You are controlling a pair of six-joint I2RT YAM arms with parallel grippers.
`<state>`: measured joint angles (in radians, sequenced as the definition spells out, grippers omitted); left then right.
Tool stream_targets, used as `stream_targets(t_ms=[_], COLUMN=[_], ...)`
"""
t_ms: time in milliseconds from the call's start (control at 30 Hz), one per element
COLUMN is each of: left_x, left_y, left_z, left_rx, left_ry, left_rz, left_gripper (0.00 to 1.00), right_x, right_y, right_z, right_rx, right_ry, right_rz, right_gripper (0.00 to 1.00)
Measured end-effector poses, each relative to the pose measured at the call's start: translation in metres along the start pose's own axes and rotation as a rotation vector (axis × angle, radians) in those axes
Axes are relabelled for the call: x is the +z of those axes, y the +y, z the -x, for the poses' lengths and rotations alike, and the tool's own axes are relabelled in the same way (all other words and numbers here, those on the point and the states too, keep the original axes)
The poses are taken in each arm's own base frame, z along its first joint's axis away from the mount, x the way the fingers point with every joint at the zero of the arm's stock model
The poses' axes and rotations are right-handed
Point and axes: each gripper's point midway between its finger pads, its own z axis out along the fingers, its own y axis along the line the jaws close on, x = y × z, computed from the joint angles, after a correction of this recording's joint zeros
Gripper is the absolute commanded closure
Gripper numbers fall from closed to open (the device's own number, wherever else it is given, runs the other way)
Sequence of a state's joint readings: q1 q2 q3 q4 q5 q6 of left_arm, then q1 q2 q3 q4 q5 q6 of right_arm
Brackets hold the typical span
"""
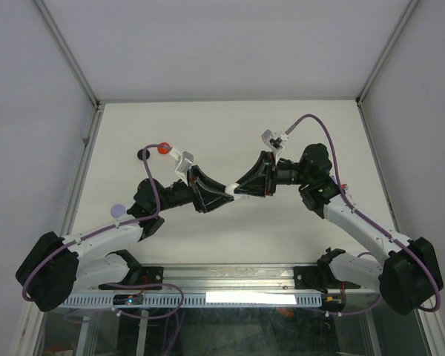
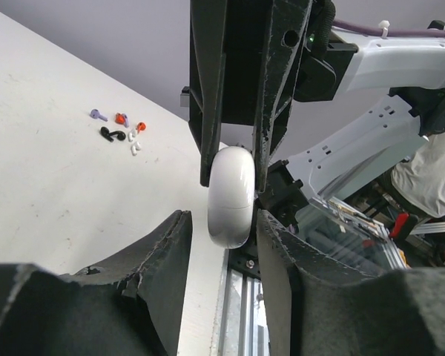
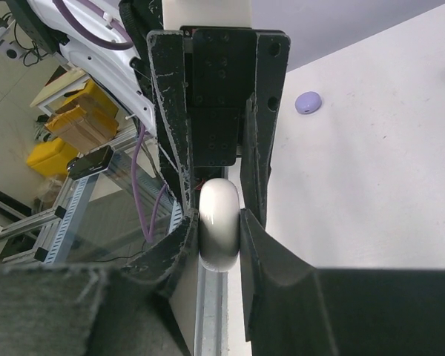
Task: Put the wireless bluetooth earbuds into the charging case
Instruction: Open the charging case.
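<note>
Left claw [image 2: 222, 221]: fingers slightly apart. In its wrist view one finger stands clear of the white charging case [image 2: 231, 189] with a sliver of gap showing. The other finger sits against the case or nearly so, cannot tell which.

Up and to the left of this claw, well apart from it, loose earbuds [image 2: 122, 130] lie in a small cluster on the worktop [image 2: 52, 193]: purple, orange, black, white.

Charging case: held above the worktop, caught between the two claws, which meet tip to tip.

Right claw [image 3: 219, 216]: clamped on the case, both fingers flush against its sides in its own wrist view.

Up and to the right of this claw, well apart, a small lilac rounded object [image 3: 308, 102] rests on the worktop.
</note>
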<state>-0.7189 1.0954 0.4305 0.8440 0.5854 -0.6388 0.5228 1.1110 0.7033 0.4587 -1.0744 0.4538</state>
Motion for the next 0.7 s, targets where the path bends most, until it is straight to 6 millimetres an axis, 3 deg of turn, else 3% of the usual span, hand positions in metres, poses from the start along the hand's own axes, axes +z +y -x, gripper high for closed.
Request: stream_targets(t_ms=[467,700], left_x=[0.004,0.0041], left_y=[0.0001,-0.0006], left_z=[-0.009,-0.0086], left_rx=[-0.013,-0.009], left_ry=[0.02,0.019], left_rz=[-0.007,-0.011], left_gripper=[0.61,0.73], right_x=[0.0013,0.0027], right_y=[0.0048,0.003], right_z=[0.0008,-0.002], right_rx=[-0.048,-0.054], right_ry=[-0.002,0.004], right_rz=[0.004,-0.005], right_gripper=[0.96,0.96])
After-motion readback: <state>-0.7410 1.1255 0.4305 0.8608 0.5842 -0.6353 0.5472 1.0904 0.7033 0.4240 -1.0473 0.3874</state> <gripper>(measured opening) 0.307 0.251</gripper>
